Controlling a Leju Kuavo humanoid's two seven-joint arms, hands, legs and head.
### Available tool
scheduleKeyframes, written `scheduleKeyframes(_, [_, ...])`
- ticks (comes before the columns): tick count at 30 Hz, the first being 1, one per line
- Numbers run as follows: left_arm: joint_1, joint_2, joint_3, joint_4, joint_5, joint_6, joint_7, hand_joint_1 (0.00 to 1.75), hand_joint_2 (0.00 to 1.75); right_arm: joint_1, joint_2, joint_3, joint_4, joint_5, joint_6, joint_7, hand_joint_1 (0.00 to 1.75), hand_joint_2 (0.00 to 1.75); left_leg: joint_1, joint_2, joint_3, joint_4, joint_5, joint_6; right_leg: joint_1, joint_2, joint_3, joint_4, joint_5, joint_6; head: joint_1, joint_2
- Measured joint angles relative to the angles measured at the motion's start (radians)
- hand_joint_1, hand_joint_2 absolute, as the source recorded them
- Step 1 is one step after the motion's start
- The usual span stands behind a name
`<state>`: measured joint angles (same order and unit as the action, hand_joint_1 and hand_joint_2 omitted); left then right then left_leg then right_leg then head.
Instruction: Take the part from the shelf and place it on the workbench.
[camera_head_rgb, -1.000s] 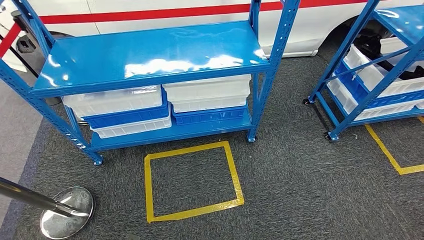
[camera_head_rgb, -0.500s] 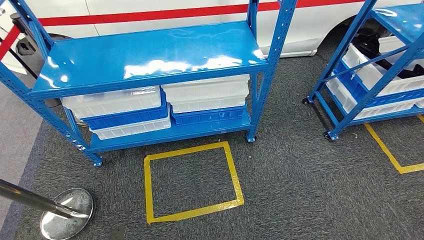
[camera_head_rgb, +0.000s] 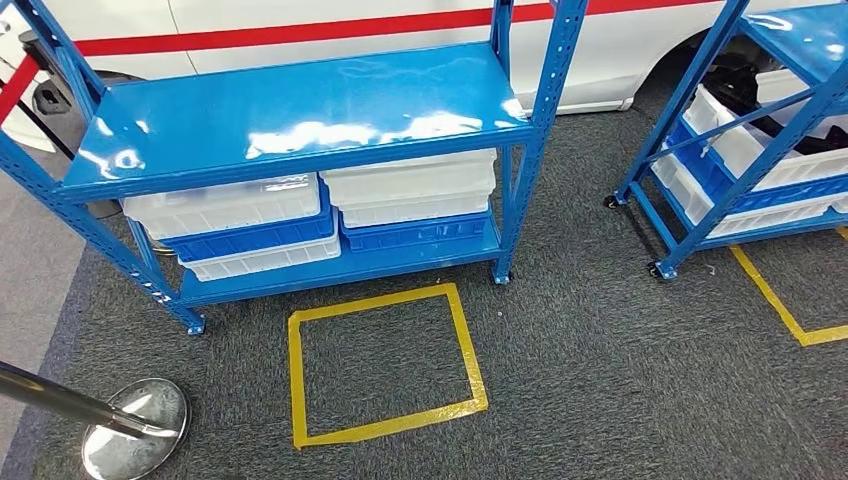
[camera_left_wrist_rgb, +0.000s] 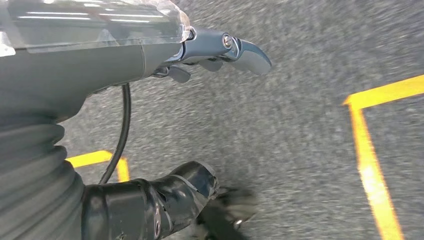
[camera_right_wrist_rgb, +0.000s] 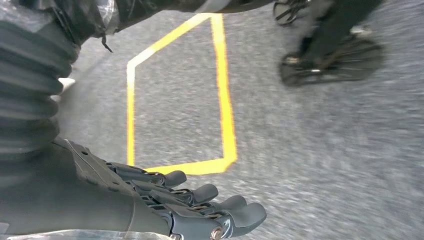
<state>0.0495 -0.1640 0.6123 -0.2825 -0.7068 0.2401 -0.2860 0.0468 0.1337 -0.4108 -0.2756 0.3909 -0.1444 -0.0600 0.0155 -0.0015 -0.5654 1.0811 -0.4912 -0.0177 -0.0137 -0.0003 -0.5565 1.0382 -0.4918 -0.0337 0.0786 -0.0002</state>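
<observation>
A blue shelf (camera_head_rgb: 300, 110) stands ahead of me in the head view, with a glossy middle board and white and blue bins (camera_head_rgb: 320, 215) stacked on its bottom level. A second blue shelf (camera_head_rgb: 760, 130) at the right holds white bins with dark items (camera_head_rgb: 745, 95) in them; I cannot tell what they are. My left hand (camera_left_wrist_rgb: 220, 50) hangs over the grey carpet with its fingers stretched out and nothing in it. My right hand (camera_right_wrist_rgb: 200, 205) also hangs above the carpet, its fingers apart and holding nothing.
A yellow tape square (camera_head_rgb: 385, 360) marks the carpet in front of the near shelf, and another tape corner (camera_head_rgb: 790, 320) lies by the right shelf. A chrome stanchion base (camera_head_rgb: 135, 425) sits at the lower left. A white vehicle with a red stripe (camera_head_rgb: 300, 30) stands behind the shelves.
The whole picture has hardly shifted. A dark bit at the bottom edge half a second ago is gone. Shelves and bins stand as before.
</observation>
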Motion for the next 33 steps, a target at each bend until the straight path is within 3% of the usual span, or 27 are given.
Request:
scheduleKeyframes(2, [0.010, 0.005, -0.023, 0.002, 0.028, -0.010, 0.011, 0.00, 0.87, -0.004, -0.005, 0.016, -0.013, -0.015, 0.004, 0.003, 0.00, 0.87, -0.004, -0.001, 0.014, -0.034, 0.001, 0.007, 0.003, 0.000, -0.001, 0.002, -0.001, 0.008, 0.000, 0.000])
scheduleKeyframes(4, [0.030, 0.020, -0.087, 0.002, 0.106, -0.035, 0.043, 0.00, 0.00, -0.004, -0.021, 0.059, -0.035, -0.059, 0.019, 0.010, 0.00, 0.87, -0.005, 0.000, 0.027, -0.071, 0.006, 0.030, 0.004, 0.000, -0.007, 0.018, -0.016, 0.027, 0.001, 0.000])
scheduleKeyframes(6, [0.039, 0.036, -0.148, -0.006, 0.183, -0.060, 0.072, 0.00, 0.00, 0.008, -0.036, 0.101, -0.046, -0.101, 0.035, 0.016, 0.00, 1.75, -0.004, 0.003, 0.028, -0.080, 0.014, 0.053, 0.001, 0.001, -0.043, 0.099, -0.067, 0.041, 0.001, 0.000])
scheduleKeyframes(8, [0.034, 0.045, -0.184, -0.021, 0.228, -0.075, 0.089, 0.00, 0.00, 0.028, -0.043, 0.125, -0.044, -0.126, 0.045, 0.021, 0.00, 1.75, -0.006, 0.003, 0.027, -0.081, 0.014, 0.062, -0.002, 0.001, -0.105, 0.228, -0.127, 0.049, 0.001, 0.000])
scheduleKeyframes(9, [0.030, 0.050, -0.202, -0.032, 0.249, -0.082, 0.098, 0.00, 0.00, 0.041, -0.046, 0.136, -0.041, -0.138, 0.050, 0.024, 0.00, 1.75, -0.006, 0.003, 0.027, -0.080, 0.013, 0.063, -0.005, 0.001, -0.126, 0.270, -0.137, 0.054, 0.001, 0.000])
scheduleKeyframes(10, [0.025, 0.054, -0.219, -0.044, 0.270, -0.089, 0.106, 0.00, 0.00, 0.054, -0.048, 0.147, -0.036, -0.149, 0.054, 0.026, 0.00, 1.75, -0.007, 0.003, 0.028, -0.078, 0.012, 0.063, -0.009, 0.001, -0.129, 0.275, -0.127, 0.059, 0.001, 0.000])
scheduleKeyframes(11, [0.019, 0.057, -0.235, -0.059, 0.290, -0.096, 0.114, 0.00, 0.00, 0.067, -0.051, 0.157, -0.030, -0.160, 0.057, 0.028, 0.00, 1.75, -0.006, 0.002, 0.029, -0.076, 0.010, 0.063, -0.013, 0.001, -0.114, 0.242, -0.099, 0.064, 0.001, 0.000])
scheduleKeyframes(13, [0.005, 0.066, -0.267, -0.088, 0.327, -0.109, 0.129, 0.00, 0.00, 0.092, -0.059, 0.177, -0.017, -0.181, 0.064, 0.029, 0.00, 1.75, -0.007, 0.000, 0.028, -0.065, 0.002, 0.057, -0.022, 0.000, -0.051, 0.107, -0.034, 0.072, 0.001, 0.000])
scheduleKeyframes(15, [-0.004, 0.077, -0.301, -0.114, 0.366, -0.121, 0.145, 0.00, 0.00, 0.112, -0.064, 0.200, -0.006, -0.202, 0.073, 0.032, 0.00, 1.75, -0.011, 0.000, 0.024, -0.053, -0.010, 0.046, -0.024, 0.003, -0.010, 0.020, -0.003, 0.069, 0.000, 0.000])
scheduleKeyframes(18, [-0.003, 0.095, -0.358, -0.132, 0.433, -0.144, 0.172, 0.00, 0.00, 0.127, -0.075, 0.238, -0.003, -0.239, 0.087, 0.038, 0.00, 1.75, -0.014, 0.000, 0.022, -0.051, -0.014, 0.038, -0.019, 0.006, -0.007, 0.012, -0.005, 0.058, -0.002, 0.000])
scheduleKeyframes(22, [0.029, 0.109, -0.432, -0.133, 0.525, -0.175, 0.210, 0.00, 0.00, 0.124, -0.093, 0.287, -0.023, -0.288, 0.105, 0.045, 0.00, 1.75, -0.011, -0.001, 0.025, -0.055, -0.013, 0.033, -0.012, 0.006, -0.007, 0.012, -0.007, 0.053, -0.002, 0.000])
scheduleKeyframes(33, [0.096, 0.139, -0.561, -0.132, 0.702, -0.234, 0.282, 0.00, 0.00, 0.104, -0.121, 0.375, -0.084, -0.386, 0.143, 0.058, 0.00, 1.75, -0.010, -0.002, 0.029, -0.056, -0.013, 0.030, -0.011, 0.005, -0.006, 0.013, -0.009, 0.050, -0.002, 0.000])
